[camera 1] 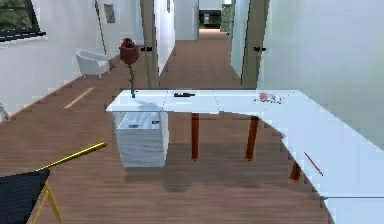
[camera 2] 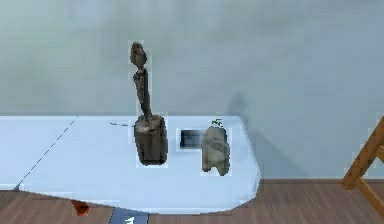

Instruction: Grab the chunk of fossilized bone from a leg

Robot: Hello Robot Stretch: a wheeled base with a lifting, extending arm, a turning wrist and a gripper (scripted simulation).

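In the arm side view a pale tan, lumpy chunk lies on a white table, near its right end. Its shape and colour fit a piece of fossilized bone. Just left of it a small flat framed item lies on the tabletop. Further left stands a dark brown statue, a thin upright figure on a blocky base.
The forward view has a white L-shaped desk with red legs and a white drawer unit beneath. A dark red ornament stands at its left end. A white armchair and a hallway lie beyond. A wooden frame stands right of the table.
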